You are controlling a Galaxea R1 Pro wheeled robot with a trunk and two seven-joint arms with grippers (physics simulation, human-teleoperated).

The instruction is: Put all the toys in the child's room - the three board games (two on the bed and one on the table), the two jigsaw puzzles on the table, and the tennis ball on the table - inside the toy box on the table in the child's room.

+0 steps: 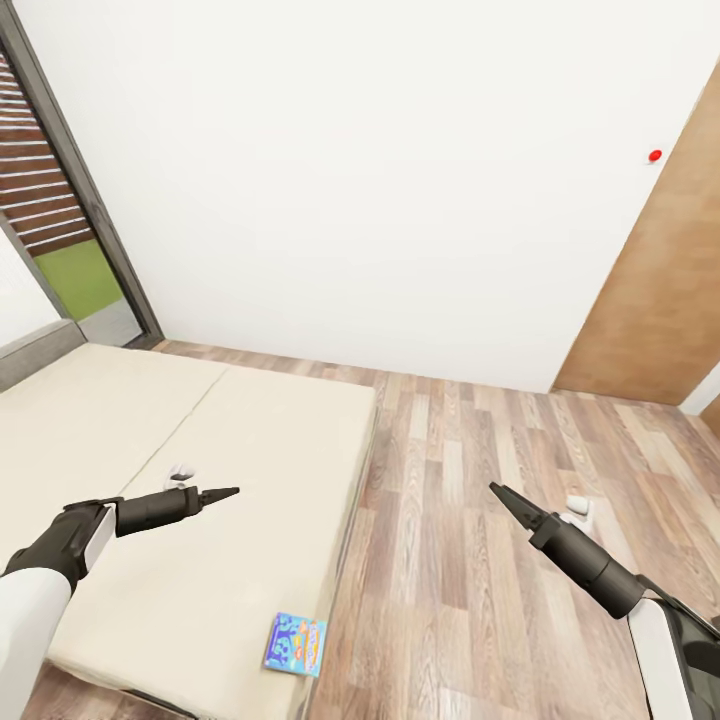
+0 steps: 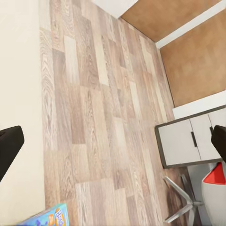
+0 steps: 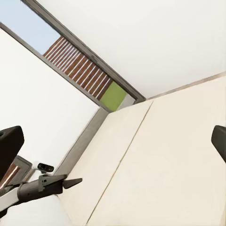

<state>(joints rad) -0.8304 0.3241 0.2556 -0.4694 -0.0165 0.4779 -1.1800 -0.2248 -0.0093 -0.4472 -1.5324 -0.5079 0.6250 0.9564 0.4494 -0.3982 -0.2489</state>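
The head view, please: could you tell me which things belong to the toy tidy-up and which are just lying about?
Job:
board game, at the bed's near corner
bed

Lying about:
wooden floor
brown door
drawer unit
chair base

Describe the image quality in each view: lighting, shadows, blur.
Head view: flat even light, sharp; only a faint shadow along the bed edge beside the board game. Left wrist view: floor planks crisp, the game's corner slightly soft, dark blurred fingertips at the frame edges. Right wrist view: bright, shadowless; left gripper sharp against the bed.
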